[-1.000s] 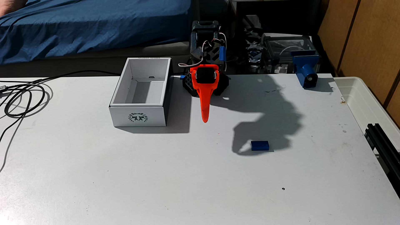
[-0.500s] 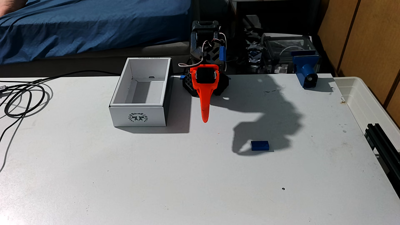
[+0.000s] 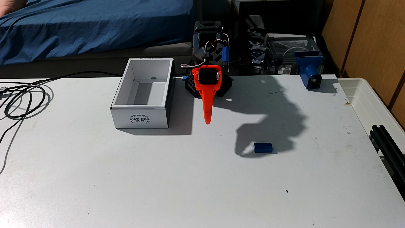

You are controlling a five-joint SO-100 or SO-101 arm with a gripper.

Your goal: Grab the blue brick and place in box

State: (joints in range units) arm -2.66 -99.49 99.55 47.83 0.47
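One folded arm (image 3: 208,65), claw (image 3: 207,121) pointing down.

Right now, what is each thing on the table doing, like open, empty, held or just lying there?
blue brick: lying flat on the table, not held.
box: open on top, empty inside.
gripper: closed, holding nothing, pointing down, beside the box.
black cable: loosely coiled, lying still.

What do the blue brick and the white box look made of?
The blue brick: probably hard moulded plastic, going by its crisp edges and slight sheen. The box: likely matte cardboard, with thin folded walls and a printed emblem.
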